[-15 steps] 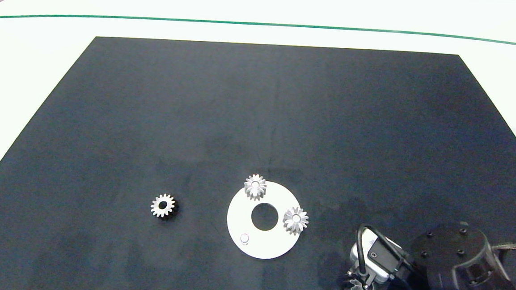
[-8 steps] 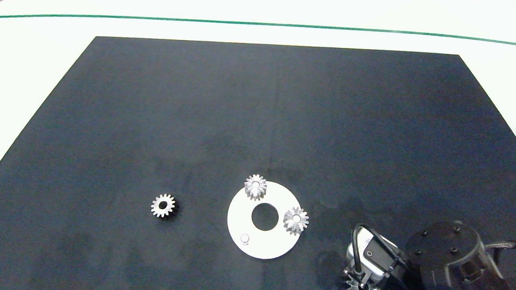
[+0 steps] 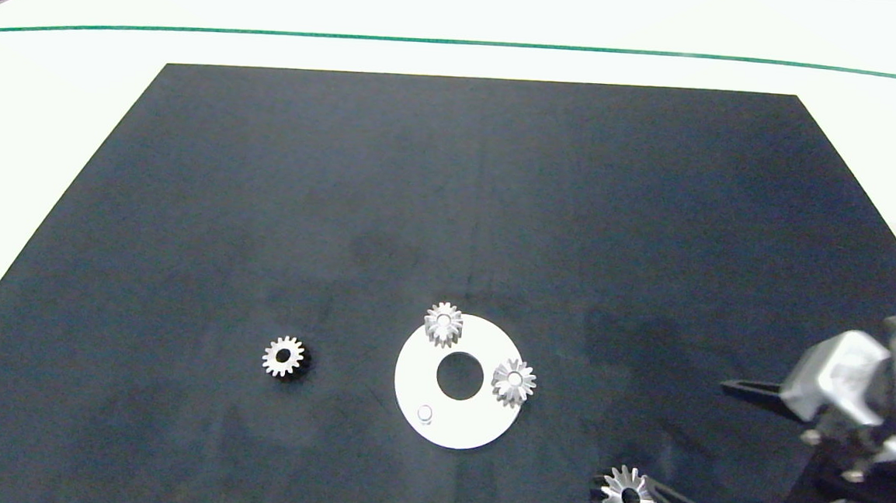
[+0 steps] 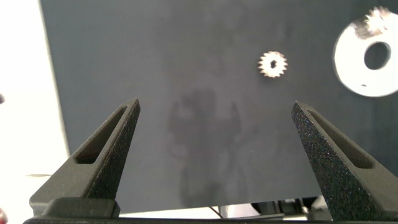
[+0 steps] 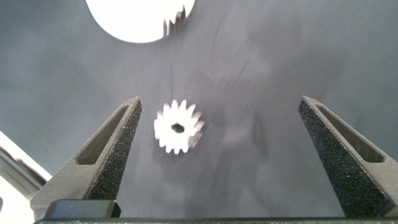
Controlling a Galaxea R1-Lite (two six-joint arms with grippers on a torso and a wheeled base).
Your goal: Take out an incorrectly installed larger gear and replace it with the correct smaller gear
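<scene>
Lower right of the head view: the larger gear (image 3: 630, 499), a wide silver star-like metal wheel with long pointed teeth, lies flat on the black mat (image 3: 451, 205), released; removal appears complete. The right gripper (image 5: 221, 155) hangs above it with its grey fingers spread wide and empty, the gear lying close to one finger. Centre: the flat white ring-shaped disc (image 3: 476, 432) carries two small silver gears and one bare peg (image 3: 425, 413), evidently awaiting the replacement. Left of the disc, well apart, rests the smaller gear (image 3: 283, 356), short-toothed silver metal, not yet fetched. The left gripper (image 4: 214, 162), likewise wide and empty, hovers at the mat's left edge, far from that gear.
</scene>
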